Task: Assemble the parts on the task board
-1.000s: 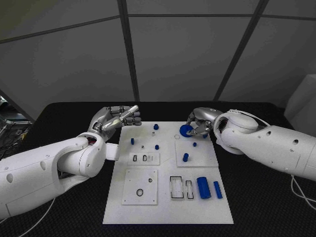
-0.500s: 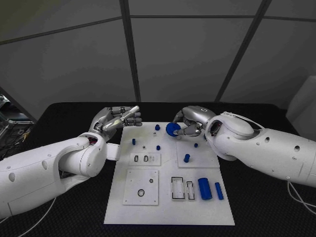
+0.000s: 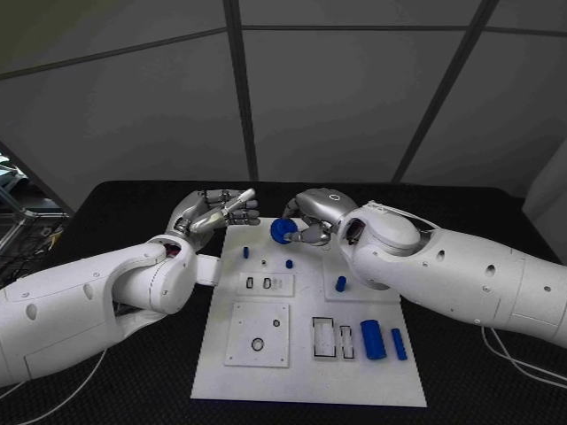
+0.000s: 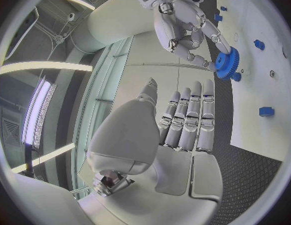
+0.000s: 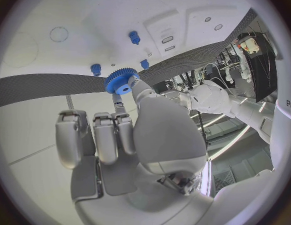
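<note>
Between the right hand's [image 3: 312,215] fingertips sits a small blue toothed plastic gear [image 3: 283,231], pinched above the white task board [image 3: 312,372]. Beside it, the left hand [image 3: 213,212] holds nothing, fingers held straight.

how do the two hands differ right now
The right hand pinches a blue gear over the far edge of the task board; the left hand holds nothing. The right hand's fingers curl round the gear, while the left hand's fingers lie straight and side by side. The right hand hangs above the board; the left sits beside its far left corner. Both are silver hands on white arms.
</note>
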`<state>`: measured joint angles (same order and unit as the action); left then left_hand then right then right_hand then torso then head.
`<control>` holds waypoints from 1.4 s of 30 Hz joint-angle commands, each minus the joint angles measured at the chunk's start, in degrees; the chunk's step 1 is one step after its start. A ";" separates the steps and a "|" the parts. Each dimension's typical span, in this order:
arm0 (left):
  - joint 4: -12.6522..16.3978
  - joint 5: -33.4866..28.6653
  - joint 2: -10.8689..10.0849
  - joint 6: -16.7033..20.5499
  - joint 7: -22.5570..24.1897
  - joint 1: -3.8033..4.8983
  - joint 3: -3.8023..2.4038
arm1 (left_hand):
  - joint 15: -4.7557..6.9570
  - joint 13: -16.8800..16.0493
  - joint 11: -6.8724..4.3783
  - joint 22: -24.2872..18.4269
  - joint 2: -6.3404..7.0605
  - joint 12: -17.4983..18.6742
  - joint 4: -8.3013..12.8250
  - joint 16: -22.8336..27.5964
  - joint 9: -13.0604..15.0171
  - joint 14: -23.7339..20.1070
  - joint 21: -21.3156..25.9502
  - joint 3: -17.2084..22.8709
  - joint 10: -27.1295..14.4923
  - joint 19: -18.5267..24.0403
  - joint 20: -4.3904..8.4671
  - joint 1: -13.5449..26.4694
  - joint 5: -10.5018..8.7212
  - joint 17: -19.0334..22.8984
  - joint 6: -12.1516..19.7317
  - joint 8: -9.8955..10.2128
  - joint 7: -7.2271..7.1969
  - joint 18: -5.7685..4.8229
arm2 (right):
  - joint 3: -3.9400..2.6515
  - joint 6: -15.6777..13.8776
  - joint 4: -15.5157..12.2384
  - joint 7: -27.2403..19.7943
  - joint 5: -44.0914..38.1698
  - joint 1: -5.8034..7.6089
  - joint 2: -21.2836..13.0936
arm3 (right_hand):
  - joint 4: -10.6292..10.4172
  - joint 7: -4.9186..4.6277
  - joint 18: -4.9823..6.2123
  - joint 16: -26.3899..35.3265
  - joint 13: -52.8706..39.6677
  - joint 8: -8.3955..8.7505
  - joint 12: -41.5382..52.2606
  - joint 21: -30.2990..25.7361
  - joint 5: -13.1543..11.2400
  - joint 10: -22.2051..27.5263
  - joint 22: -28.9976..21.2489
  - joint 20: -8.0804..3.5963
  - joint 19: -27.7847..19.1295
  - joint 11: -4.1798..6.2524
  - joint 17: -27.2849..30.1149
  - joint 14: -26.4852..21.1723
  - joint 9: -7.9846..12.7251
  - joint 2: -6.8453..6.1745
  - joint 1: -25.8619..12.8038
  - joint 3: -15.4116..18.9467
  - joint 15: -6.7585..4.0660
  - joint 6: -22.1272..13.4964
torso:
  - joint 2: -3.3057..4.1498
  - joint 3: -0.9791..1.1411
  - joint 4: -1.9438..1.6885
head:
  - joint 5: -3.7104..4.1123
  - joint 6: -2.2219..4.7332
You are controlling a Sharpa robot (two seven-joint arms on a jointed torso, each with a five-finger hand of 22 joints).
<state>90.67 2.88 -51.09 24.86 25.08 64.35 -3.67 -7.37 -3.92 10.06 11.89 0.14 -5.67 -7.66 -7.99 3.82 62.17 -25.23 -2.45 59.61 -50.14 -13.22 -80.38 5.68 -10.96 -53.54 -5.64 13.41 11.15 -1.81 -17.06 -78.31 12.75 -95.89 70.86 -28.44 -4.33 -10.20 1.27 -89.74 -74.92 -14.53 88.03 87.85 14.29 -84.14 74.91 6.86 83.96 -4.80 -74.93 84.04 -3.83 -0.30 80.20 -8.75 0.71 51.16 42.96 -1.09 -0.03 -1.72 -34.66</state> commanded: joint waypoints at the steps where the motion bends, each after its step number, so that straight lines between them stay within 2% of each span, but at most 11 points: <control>1: 0.04 0.27 0.09 -0.68 0.30 0.13 -0.08 | -0.03 -0.03 0.28 0.06 -0.57 0.24 0.46 0.29 -0.05 0.06 -0.25 -0.03 0.07 0.38 -0.12 0.00 -0.18 -0.05 0.12 0.30 0.38 -0.86 | 0.00 -0.01 1.02 0.84 -3.05 0.07 0.76 | 0.04 0.87 -0.35 -0.26 -12.18 0.17 -0.07 0.37 0.25 -3.45 10.97 -0.25 3.46 0.26 -15.07 5.96 -0.11 -0.39 -0.46 -0.33 -0.32 1.15 | -0.03 0.01 0.04 | -0.27 -0.15; 5: 0.06 0.27 0.21 -0.69 0.24 0.17 -0.08 | -0.04 -0.03 0.28 0.07 -0.59 0.26 0.49 0.32 -0.04 0.05 -0.26 -0.01 0.07 0.40 -0.13 -0.03 -0.18 -0.07 0.12 0.31 0.39 -0.86 | 0.14 0.51 2.43 0.99 -3.48 -0.02 1.92 | 0.03 0.82 -0.34 -0.26 -12.11 0.36 -0.12 0.37 0.17 -3.39 10.97 -0.24 3.46 0.23 -15.07 5.96 -0.10 -0.50 -0.64 -0.43 -0.30 1.15 | 0.01 -0.04 0.02 | -0.41 -0.17; 6: 0.05 0.27 0.26 -0.69 0.23 0.19 -0.08 | -0.04 -0.03 0.28 0.07 -0.59 0.26 0.49 0.32 -0.04 0.05 -0.26 -0.01 0.07 0.40 -0.13 -0.03 -0.18 -0.07 0.12 0.31 0.39 -0.86 | 0.31 0.70 2.69 0.99 -3.53 -0.05 2.16 | 0.03 0.82 -0.35 -0.26 -12.11 0.37 -0.12 0.37 0.16 -3.39 10.97 -0.24 3.46 0.23 -15.07 5.96 -0.10 -0.51 -0.65 -0.44 -0.29 1.15 | -0.04 0.03 0.12 | -0.51 -0.22; 9: 0.00 0.27 0.39 -0.67 0.23 0.23 -0.09 | -0.04 -0.03 0.29 0.08 -0.62 0.27 0.54 0.34 -0.04 0.04 -0.27 0.01 0.07 0.42 -0.13 -0.08 -0.18 -0.08 0.12 0.32 0.38 -0.86 | 1.04 1.57 3.39 0.99 -3.62 -0.09 2.77 | 0.01 0.80 -0.35 -0.26 -12.05 0.53 -0.17 0.39 0.04 -3.34 11.01 -0.22 3.48 0.20 -15.07 5.96 -0.09 -0.60 -0.83 -0.54 -0.27 1.17 | -0.05 0.03 0.18 | -0.62 -0.35; 13: -0.03 0.27 0.42 -0.62 0.25 0.29 -0.09 | -0.05 -0.03 0.29 0.08 -0.66 0.28 0.60 0.37 -0.04 0.04 -0.28 0.05 0.07 0.44 -0.14 -0.14 -0.17 -0.09 0.12 0.34 0.39 -0.86 | 1.60 2.65 4.45 1.00 -3.68 -0.13 3.47 | 0.01 0.78 -0.36 -0.26 -11.96 0.83 -0.24 0.41 -0.24 -3.26 11.06 -0.19 3.51 0.18 -15.07 5.96 -0.07 -0.77 -1.09 -0.68 -0.24 1.16 | -0.04 0.02 0.20 | -0.55 -0.50; 22: -0.05 0.27 0.39 -0.57 0.30 0.39 -0.10 | -0.05 -0.03 0.29 0.09 -0.71 0.30 0.69 0.40 -0.04 0.03 -0.30 0.09 0.07 0.47 -0.15 -0.23 -0.16 -0.11 0.11 0.36 0.38 -0.86 | 1.95 3.96 5.64 0.99 -3.80 -0.36 3.76 | 0.09 0.78 -0.36 -0.26 -11.94 1.06 -0.27 0.41 -0.41 -3.23 11.06 -0.17 3.51 0.17 -15.07 5.96 -0.05 -0.92 -1.19 -0.81 -0.23 1.11 | -0.07 0.07 0.16 | -0.57 -0.55; 28: -0.07 0.27 0.56 -0.63 0.35 0.43 -0.11 | -0.05 -0.04 0.28 0.10 -0.77 0.31 0.77 0.44 -0.03 0.03 -0.32 0.14 0.08 0.49 -0.15 -0.31 -0.16 -0.13 0.09 0.37 0.37 -0.86 | 1.99 3.34 6.17 1.34 -4.16 -0.47 4.07 | 0.15 0.73 -0.36 -0.26 -11.79 1.32 -0.39 0.41 -0.45 -3.10 11.06 -0.15 3.51 0.14 -15.07 5.96 -0.03 -1.04 -1.28 -0.94 -0.21 0.99 | -0.10 0.06 0.24 | -0.71 -0.72; 34: -0.12 0.27 0.52 -0.65 0.34 0.47 -0.12 | -0.05 -0.04 0.28 0.10 -0.77 0.31 0.77 0.44 -0.03 0.03 -0.32 0.14 0.08 0.49 -0.15 -0.31 -0.16 -0.13 0.09 0.37 0.37 -0.86 | 2.00 2.56 6.63 1.42 -4.28 -0.51 4.58 | 0.12 0.38 -0.36 -0.26 -11.23 2.96 -0.84 0.40 -0.93 -2.59 11.05 0.06 3.49 -0.18 -15.07 5.96 0.08 -1.67 -2.30 -1.27 0.05 -0.43 | -0.09 0.06 0.16 | -0.67 -0.79; 42: -0.14 0.27 0.44 -0.72 0.26 0.52 -0.12 | -0.05 -0.04 0.28 0.10 -0.77 0.31 0.77 0.44 -0.03 0.03 -0.32 0.14 0.08 0.49 -0.15 -0.31 -0.16 -0.13 0.09 0.37 0.37 -0.86 | 2.00 3.10 7.12 1.80 -4.28 -0.51 4.99 | 0.14 0.13 -0.35 -0.26 -10.45 6.23 -1.50 0.38 -4.00 -1.84 11.03 0.39 3.46 -0.46 -15.07 5.96 0.15 -2.44 -3.70 -1.04 0.36 -4.83 | -0.12 0.07 0.18 | -0.68 -0.83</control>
<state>90.49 2.89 -50.65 24.81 25.05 64.75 -3.72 -7.37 -3.92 10.06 11.93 -0.09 -5.70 -7.17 -7.77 3.82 62.17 -25.22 -2.28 59.61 -49.94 -13.43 -80.61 5.68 -11.04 -53.54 -5.64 13.41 11.14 0.23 -14.39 -71.22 14.19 -99.70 70.19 -23.52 -4.19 -10.04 1.30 -89.73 -74.92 -8.56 86.72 88.07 10.54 -84.12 74.90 6.86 83.96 -4.82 -74.91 84.04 -3.73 -2.65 77.07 -10.04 0.71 46.67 42.84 -1.03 0.16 -2.43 -35.49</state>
